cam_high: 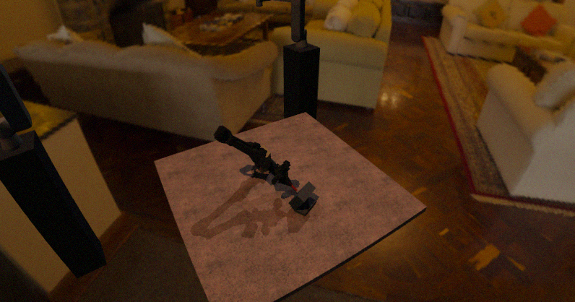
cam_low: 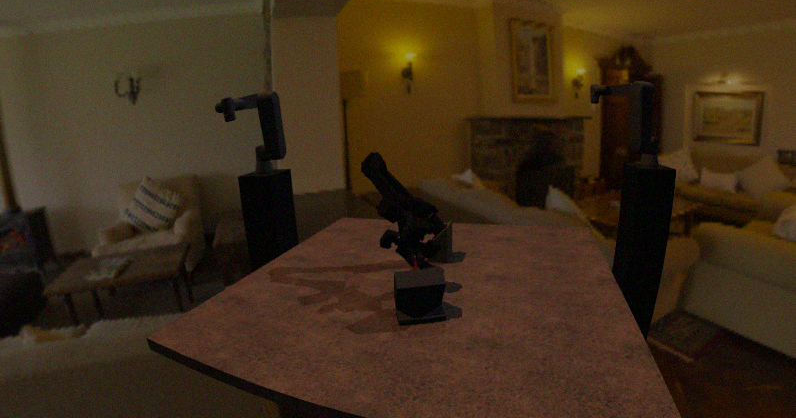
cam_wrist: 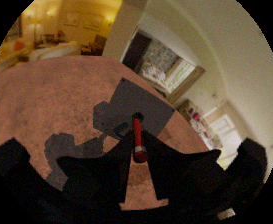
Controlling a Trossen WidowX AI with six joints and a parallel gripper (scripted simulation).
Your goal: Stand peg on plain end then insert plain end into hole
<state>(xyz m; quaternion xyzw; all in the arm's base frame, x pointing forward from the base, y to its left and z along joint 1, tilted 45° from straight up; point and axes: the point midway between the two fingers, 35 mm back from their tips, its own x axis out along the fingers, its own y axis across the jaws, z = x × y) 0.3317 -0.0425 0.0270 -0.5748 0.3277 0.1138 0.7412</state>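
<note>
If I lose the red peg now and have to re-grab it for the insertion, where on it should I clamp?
Grip the peg where the gripper is shut on it now: the rear part of the shaft, coming from behind along its axis, away from the sloped panel. That probably leaves the front end bare to enter the hole. The white band is at the rear end.
</note>
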